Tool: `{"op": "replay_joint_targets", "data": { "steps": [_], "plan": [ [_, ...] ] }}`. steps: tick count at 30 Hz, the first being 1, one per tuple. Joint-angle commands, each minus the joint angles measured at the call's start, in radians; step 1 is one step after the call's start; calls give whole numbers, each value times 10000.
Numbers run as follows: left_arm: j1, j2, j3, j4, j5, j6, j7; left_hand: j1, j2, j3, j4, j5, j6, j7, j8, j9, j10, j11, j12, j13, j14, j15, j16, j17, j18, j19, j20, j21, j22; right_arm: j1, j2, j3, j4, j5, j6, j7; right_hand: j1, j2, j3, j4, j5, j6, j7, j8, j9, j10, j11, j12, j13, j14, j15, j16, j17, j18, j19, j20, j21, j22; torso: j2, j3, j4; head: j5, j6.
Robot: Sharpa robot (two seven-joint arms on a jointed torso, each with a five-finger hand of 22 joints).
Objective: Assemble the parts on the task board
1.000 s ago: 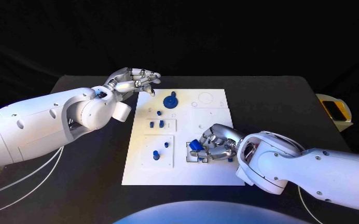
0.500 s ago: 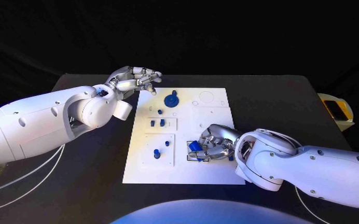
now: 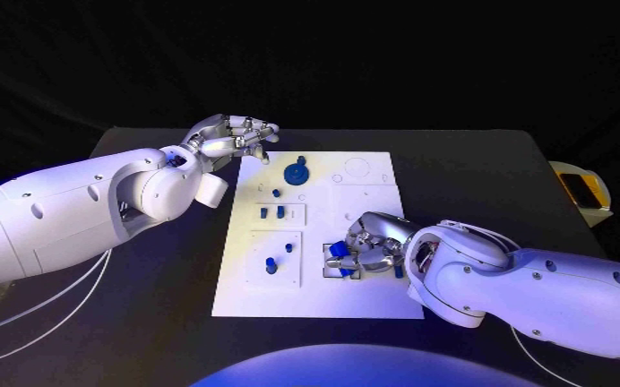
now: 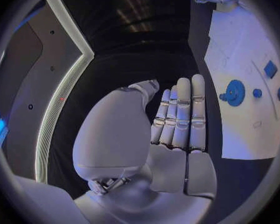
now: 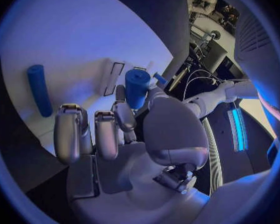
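The white task board [image 3: 374,199] lies mid-table. My right hand [image 3: 371,244] hovers over its near middle and pinches a short blue cylinder part [image 3: 339,249] between thumb and finger, just above a small recessed socket [image 3: 344,270]. The right wrist view shows this cylinder [image 5: 137,87] upright at the fingertips [image 5: 120,97], with a blue peg [image 5: 39,89] lying flat on the board beyond. My left hand [image 3: 234,140] hangs at the board's far left corner, fingers straight and together, holding nothing [image 4: 177,124]. A blue round disc [image 3: 296,173] and small blue pegs [image 3: 271,214] stand in the board.
More blue pegs [image 3: 271,266] stand in the board's near left plate. A yellow object [image 3: 581,190] sits at the table's right edge. Black table shows on both sides of the board. The left wrist view shows the board [image 4: 239,129] with the disc [image 4: 234,92].
The right hand with the blue cylinder has edged very slightly over the socket area. The left hand has stayed where it was.
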Motion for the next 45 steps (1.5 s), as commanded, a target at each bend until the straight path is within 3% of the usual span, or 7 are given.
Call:
{"op": "replay_joint_targets", "data": {
  "steps": [1, 6, 20, 33, 40, 45],
  "plan": [
    [7, 3, 7, 32, 48, 97, 63, -59, 56, 4, 45, -36, -66, -25, -36, 11, -98, -2, 64, 8, -77, 26, -25, 13, 128, 37, 62, -42, -11, -2, 4, 1, -13, -431, 225, -109, -141, 0, -263, 8, -106, -92, -9, 71, 6, -36, 10, -101, -65, 686, -70, -86, 910, -101, 233, -85, -115, 2048, -5, 3, -6, 3, -12],
    [7, -8, 7, 36, 48, 97, 60, -95, 63, 4, 78, -45, -75, -21, -31, 17, -117, 3, 87, 20, -81, 30, -13, 21, 129, 48, 68, -69, -27, -2, 11, 0, -20, -481, 243, -116, -204, 60, -736, 9, -265, -149, 3, 122, 4, -91, 21, -199, -122, 680, -62, -112, 884, -94, 220, -76, -163, 2037, 1, 10, -5, -1, -10],
    [7, -19, 7, 37, 48, 98, 48, -92, 64, 6, 77, -44, -75, -23, -30, 18, -119, 1, 90, 21, -81, 29, -11, 22, 129, 49, 68, -72, -29, -9, 22, 0, 125, -437, 33, -68, -204, 149, -1101, 20, -331, -210, 20, 146, -11, -133, 36, -274, -161, 682, -48, -116, 896, -92, 217, -64, -185, 2034, -3, 9, -3, 1, -38],
    [7, -54, 7, 34, 48, 90, 40, -87, 66, 10, 76, -43, -77, -24, -29, 19, -125, 0, 95, 24, -83, 28, -9, 24, 131, 53, 69, -79, -33, -6, -530, 2, 631, -533, -21, -34, -199, 380, -1292, 19, -214, -145, -9, 228, -5, 36, 14, -85, 44, 709, -62, -65, 998, -126, 290, -70, -11, 2084, -7, 1, -8, 11, -59],
    [7, -66, 7, 37, 48, 88, 34, -87, 66, 10, 76, -43, -77, -24, -29, 19, -125, 0, 95, 24, -83, 28, -9, 24, 131, 53, 69, -79, -33, -4, -664, 0, 722, -582, 323, -53, -124, 571, -1409, 6, -26, -115, -30, 277, -10, 106, -5, -17, 130, 716, -77, -55, 1020, -131, 303, -83, 13, 2093, -7, 3, 0, 0, -73],
    [7, -71, 7, 36, 48, 89, 24, -87, 66, 10, 76, -43, -77, -24, -29, 19, -125, 0, 95, 24, -83, 28, -9, 24, 131, 53, 69, -79, -33, -7, -678, 0, 761, -615, 452, -47, 47, 717, -1582, -3, 349, -118, -41, 311, -31, 130, -17, -7, 170, 715, -89, -60, 1019, -131, 306, -96, 12, 2095, -8, 1, -4, -16, -65]
  ]
}}
